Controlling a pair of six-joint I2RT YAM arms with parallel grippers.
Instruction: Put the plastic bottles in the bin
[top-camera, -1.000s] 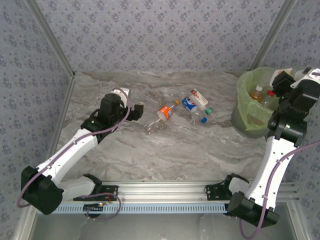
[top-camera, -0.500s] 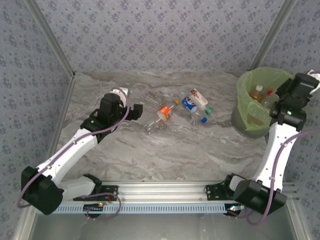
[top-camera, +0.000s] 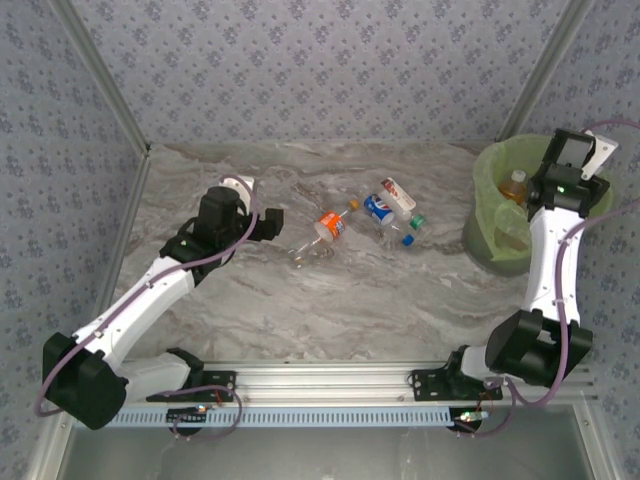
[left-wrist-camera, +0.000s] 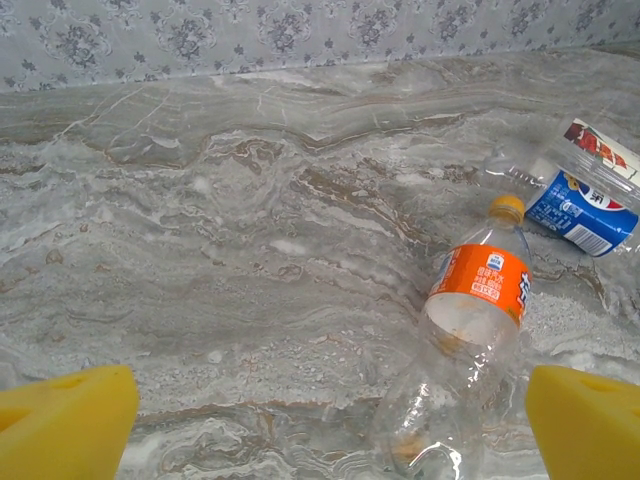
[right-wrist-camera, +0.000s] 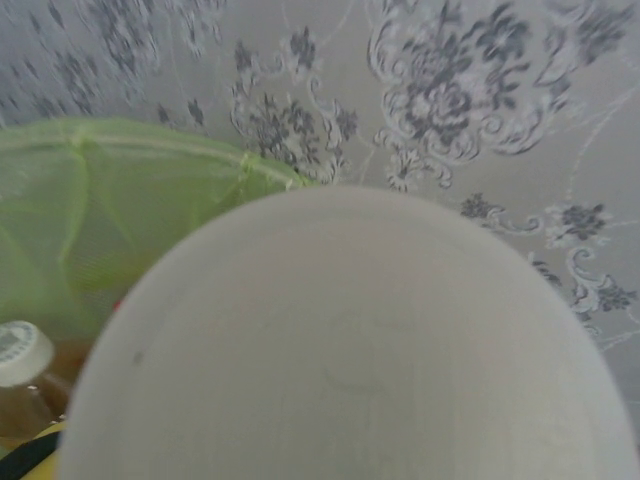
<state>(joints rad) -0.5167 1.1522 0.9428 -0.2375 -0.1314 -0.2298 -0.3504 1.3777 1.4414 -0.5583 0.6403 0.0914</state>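
Yellow-padded left jaws gape wide, empty, near the orange-label bottle (left-wrist-camera: 478, 300); right jaws clamp a white bottle (right-wrist-camera: 350, 350).

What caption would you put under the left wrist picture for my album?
Open left end effector facing an orange-labelled bottle lying on the marble table.

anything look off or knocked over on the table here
No spill or damage shows, but three clear plastic bottles lie on their sides on the grey marbled table: the orange-labelled bottle, the blue-labelled bottle, the red-and-white-labelled bottle.
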